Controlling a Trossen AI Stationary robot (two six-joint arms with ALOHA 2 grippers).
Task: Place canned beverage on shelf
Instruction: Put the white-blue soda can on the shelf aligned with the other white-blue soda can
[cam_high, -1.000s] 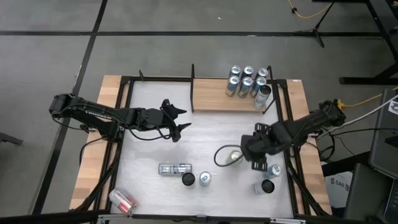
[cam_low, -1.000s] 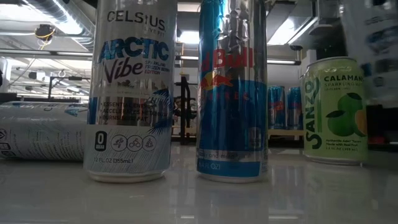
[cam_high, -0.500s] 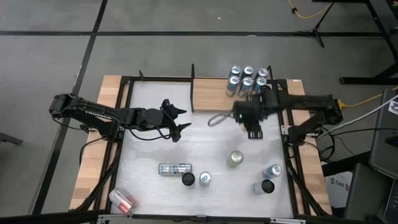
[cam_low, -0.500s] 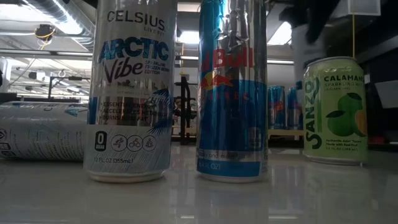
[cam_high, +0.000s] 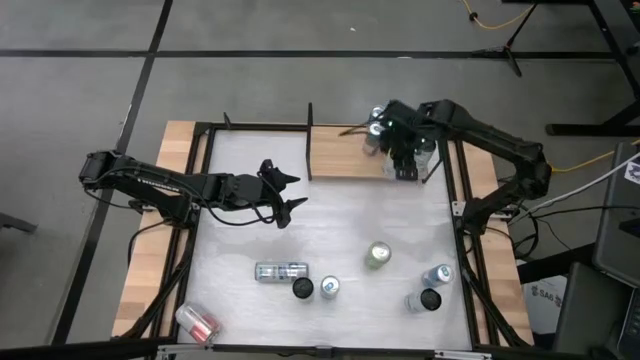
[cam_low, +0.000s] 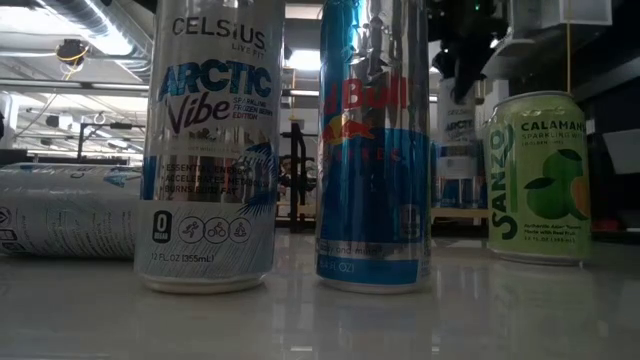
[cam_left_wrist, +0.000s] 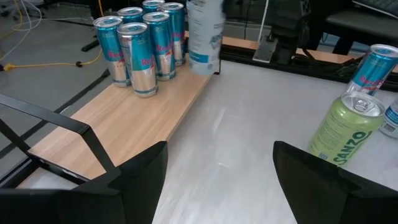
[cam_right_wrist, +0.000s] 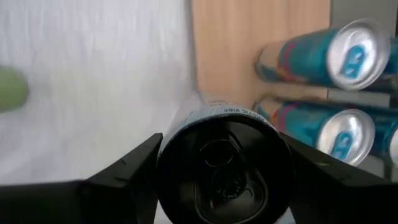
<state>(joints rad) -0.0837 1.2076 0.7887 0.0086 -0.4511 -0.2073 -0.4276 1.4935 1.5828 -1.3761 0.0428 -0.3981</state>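
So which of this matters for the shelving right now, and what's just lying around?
In play:
- right claw, shut on a white can
- shelf
- blue cans on the shelf

Lying about:
- left claw, open, waiting
- green can
- toppled can
- red can

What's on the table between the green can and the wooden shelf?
Nothing. In the high view, only bare white table lies between the green can and the shelf. The left wrist view shows that stretch bare too.
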